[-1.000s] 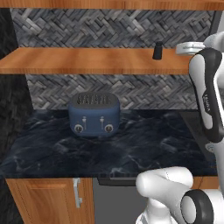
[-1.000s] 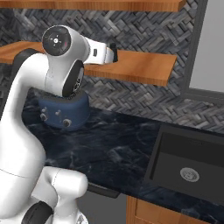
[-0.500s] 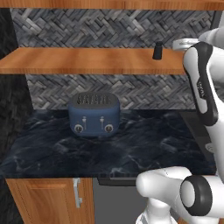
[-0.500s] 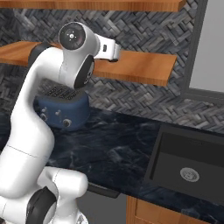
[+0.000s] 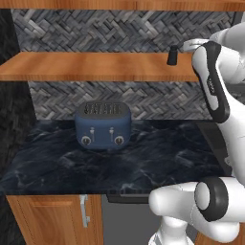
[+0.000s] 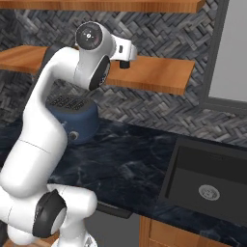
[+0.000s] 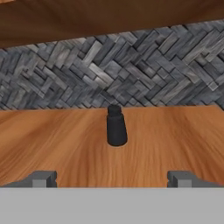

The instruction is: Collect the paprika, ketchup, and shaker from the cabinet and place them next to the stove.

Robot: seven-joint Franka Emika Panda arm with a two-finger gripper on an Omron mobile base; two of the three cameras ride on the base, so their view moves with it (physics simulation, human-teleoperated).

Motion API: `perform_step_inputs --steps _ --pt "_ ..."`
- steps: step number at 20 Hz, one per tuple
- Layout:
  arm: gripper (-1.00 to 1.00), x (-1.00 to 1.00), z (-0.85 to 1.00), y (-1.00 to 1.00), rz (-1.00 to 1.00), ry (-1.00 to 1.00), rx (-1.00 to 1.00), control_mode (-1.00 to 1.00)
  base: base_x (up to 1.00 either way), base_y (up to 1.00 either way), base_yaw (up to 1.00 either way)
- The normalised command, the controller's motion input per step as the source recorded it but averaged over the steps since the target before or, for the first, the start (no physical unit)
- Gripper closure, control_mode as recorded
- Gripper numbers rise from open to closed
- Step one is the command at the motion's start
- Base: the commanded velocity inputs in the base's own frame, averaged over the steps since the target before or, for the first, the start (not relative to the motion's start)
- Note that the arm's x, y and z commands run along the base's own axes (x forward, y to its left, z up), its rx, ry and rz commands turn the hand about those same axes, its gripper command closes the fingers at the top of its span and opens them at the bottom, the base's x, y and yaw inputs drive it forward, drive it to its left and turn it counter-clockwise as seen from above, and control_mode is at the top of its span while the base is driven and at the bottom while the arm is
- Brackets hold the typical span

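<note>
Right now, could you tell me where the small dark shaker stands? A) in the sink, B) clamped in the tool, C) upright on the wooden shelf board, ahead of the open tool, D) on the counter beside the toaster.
C: the shaker stands upright on the shelf board, centred ahead of the open tool, whose fingertips are apart and short of it.

Shaker [image 7: 116, 127] stands upright on the wooden shelf [image 5: 95, 67]; below, a blue toaster [image 5: 103, 125] sits on the dark marble bench [image 5: 158, 162].
</note>
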Motion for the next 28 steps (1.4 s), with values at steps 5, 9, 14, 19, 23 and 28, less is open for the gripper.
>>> perform_step_inputs --steps 5,9,14,19,23,28 --pt "-1.0 0.42 0.0 0.0 0.0 0.0 0.0 -1.0 0.0 0.0 0.0" --pt "-1.0 0.4 0.0 0.0 0.0 0.0 0.0 -1.0 0.0 0.0 0.0" --pt "-1.0 0.37 -0.03 -0.01 0.02 0.0 0.0 -1.0 0.0 0.0 0.0" --pt "-1.0 0.39 -0.09 0.0 0.02 0.0 0.0 -1.0 0.0 0.0 0.0" --pt "-1.0 0.37 -0.13 0.0 0.02 0.0 0.0 -1.0 0.0 0.0 0.0" --pt "-1.0 0.34 -0.17 0.0 0.01 0.0 0.0 -1.0 0.0 0.0 0.0"
